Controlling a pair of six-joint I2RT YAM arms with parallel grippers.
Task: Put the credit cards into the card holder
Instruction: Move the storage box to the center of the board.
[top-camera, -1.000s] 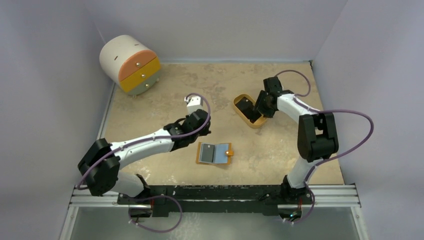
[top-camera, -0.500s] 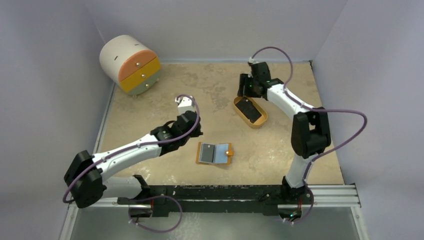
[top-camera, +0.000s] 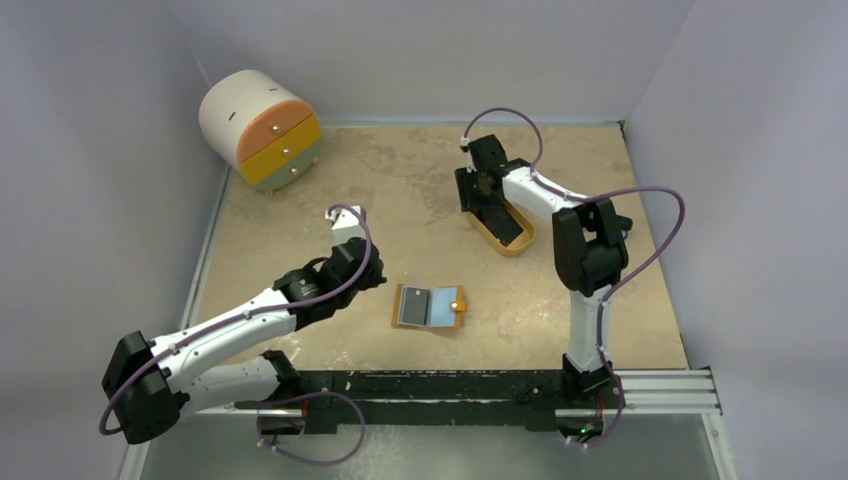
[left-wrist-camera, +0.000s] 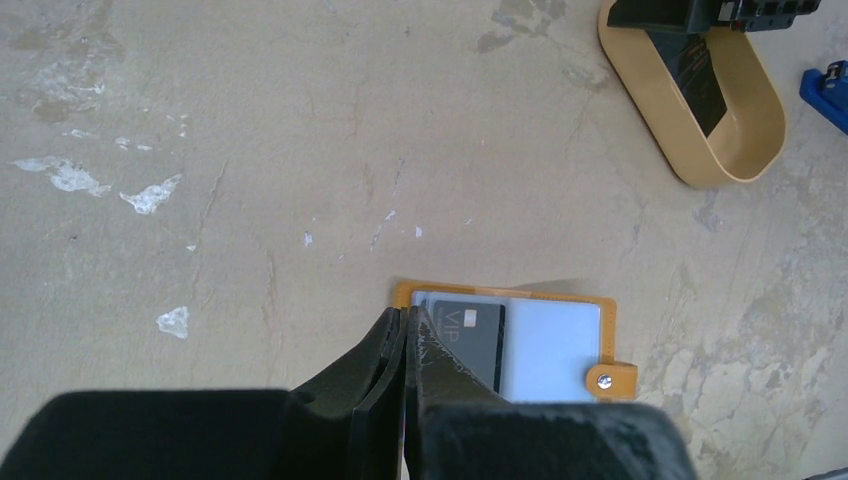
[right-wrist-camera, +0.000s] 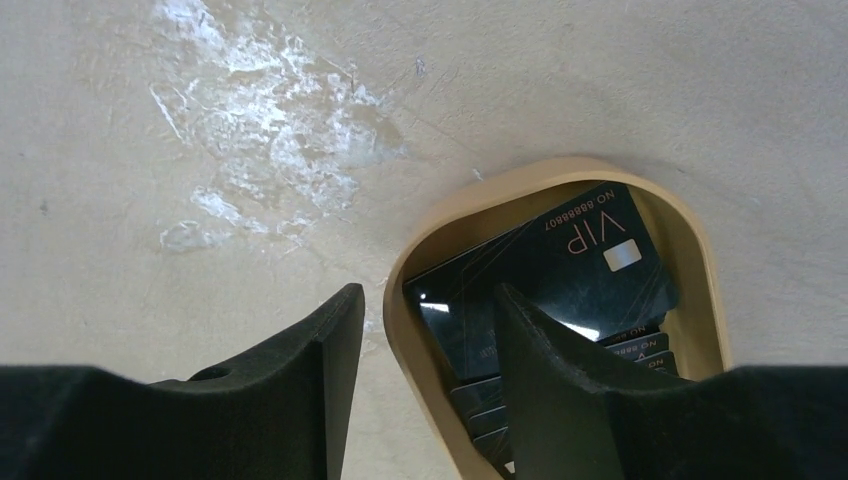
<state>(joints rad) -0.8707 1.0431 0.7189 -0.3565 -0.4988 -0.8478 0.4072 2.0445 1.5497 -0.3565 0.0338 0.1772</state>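
Beige counter (top-camera: 420, 180) fills my top view, where the right arm (top-camera: 540, 195) half hides the tan tray (top-camera: 518, 243). Right wrist camera shows credit cards (right-wrist-camera: 560, 265) stacked inside, right gripper (right-wrist-camera: 425, 300) jaws spread across its rim. Left wrist camera shows the open card holder (left-wrist-camera: 555, 350) mid-counter, one VIP card (left-wrist-camera: 478, 335) tucked in, left gripper (left-wrist-camera: 408, 322) jaws pressed together at its edge.

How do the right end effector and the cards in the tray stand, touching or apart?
Cannot tell. In the right wrist view one finger of the open right end effector overlaps the cards in the tray; neither contact nor gap shows.
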